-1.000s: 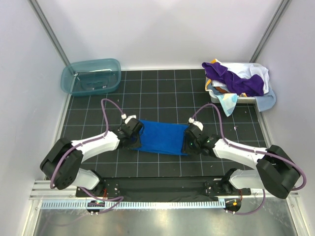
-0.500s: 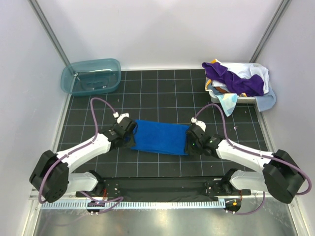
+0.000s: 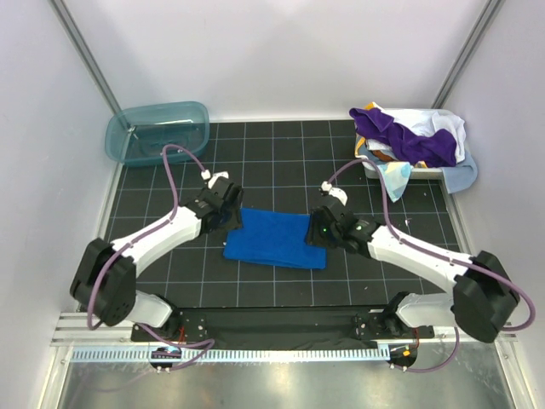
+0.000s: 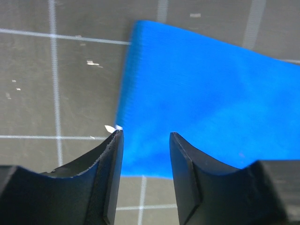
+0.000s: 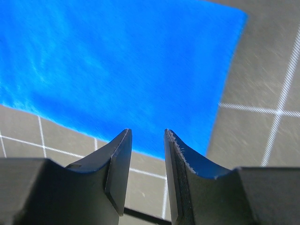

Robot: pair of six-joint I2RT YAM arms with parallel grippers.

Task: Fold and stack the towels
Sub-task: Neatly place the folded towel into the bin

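A royal blue towel lies folded flat on the black gridded mat, mid-table. My left gripper hovers at its far left corner, open, with nothing between its fingers. In the left wrist view the gripper hangs above the blue towel's edge. My right gripper is over the towel's right end, also open and empty. The right wrist view shows this gripper above the blue towel. More towels are heaped at the back right: a purple one, a white one and a light blue one.
The heap sits in a white basket by the right wall. A teal translucent tub stands at the back left. Grey walls close in both sides and the back. Bare mat lies beyond the blue towel.
My left gripper has opened, let go of the blue towel and moved toward the far side. The right gripper has also shifted a little farther away. The towel now lies flat.
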